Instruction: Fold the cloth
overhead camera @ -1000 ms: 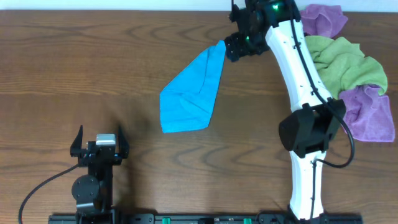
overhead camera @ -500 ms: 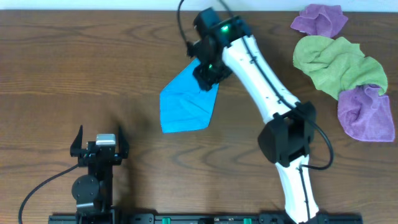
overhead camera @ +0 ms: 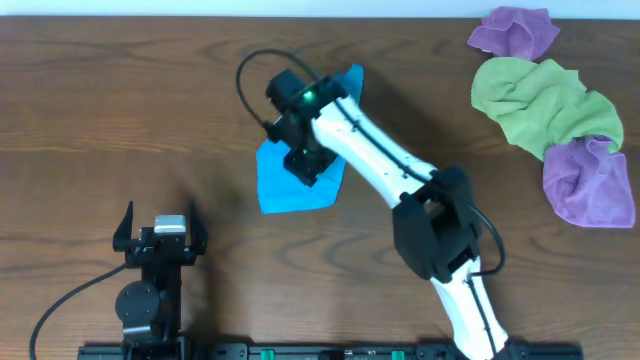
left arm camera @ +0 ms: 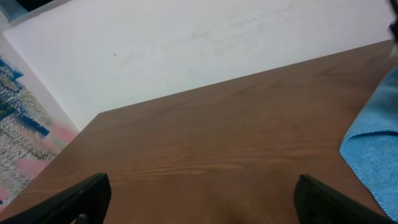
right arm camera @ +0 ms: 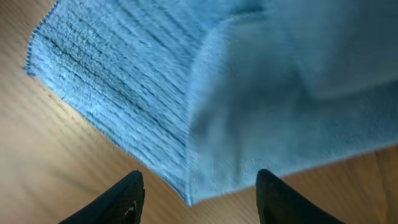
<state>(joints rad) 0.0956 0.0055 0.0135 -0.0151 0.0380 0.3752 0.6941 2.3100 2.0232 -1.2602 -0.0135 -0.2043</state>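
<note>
The blue cloth lies partly folded in the middle of the table, and its far corner sticks out behind my right arm. My right gripper hovers over the cloth's middle. In the right wrist view its jaws are open and empty above a folded edge of the cloth. My left gripper is open and empty near the front left, apart from the cloth. The left wrist view shows its open jaws and the cloth's edge at the right.
A pile of crumpled cloths lies at the back right: purple, green and purple. A white wall stands beyond the table's far edge.
My right arm has swung left and toward me, from the cloth's far corner to over its middle. The cloth's outline looks about the same. The left arm has not moved.
</note>
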